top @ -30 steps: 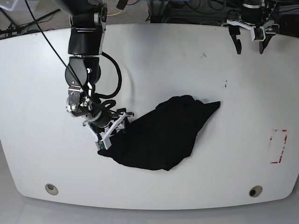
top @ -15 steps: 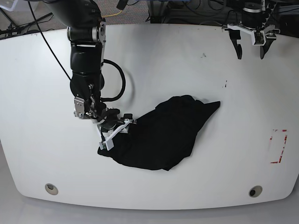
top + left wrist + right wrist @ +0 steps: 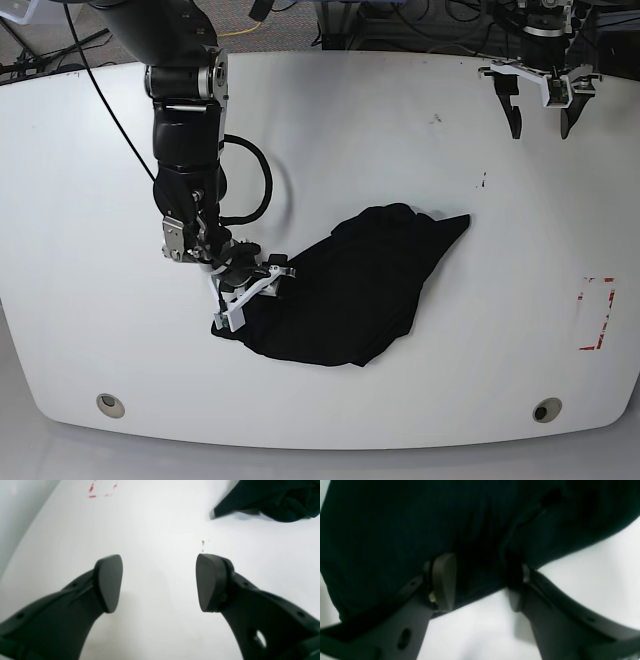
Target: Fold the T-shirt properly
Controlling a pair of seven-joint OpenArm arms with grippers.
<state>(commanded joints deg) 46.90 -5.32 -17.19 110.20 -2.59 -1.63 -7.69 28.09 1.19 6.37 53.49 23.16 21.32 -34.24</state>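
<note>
1. T-shirt (image 3: 345, 300), black, lies in a crumpled heap near the middle of the white table (image 3: 90, 200); no neat fold shows, so by my judgement nearly all the folding is left.
2. At the heap's left edge, the right gripper (image 3: 250, 292) sits low, its jaws spread astride the cloth edge, not clamped.
3. Far right at the back, the left gripper (image 3: 540, 105) hangs released, well apart from the shirt.
4. Only the right wrist view shows cloth between the fingers (image 3: 444, 581); the left wrist view shows a shirt corner beyond parted, empty jaws.
</note>
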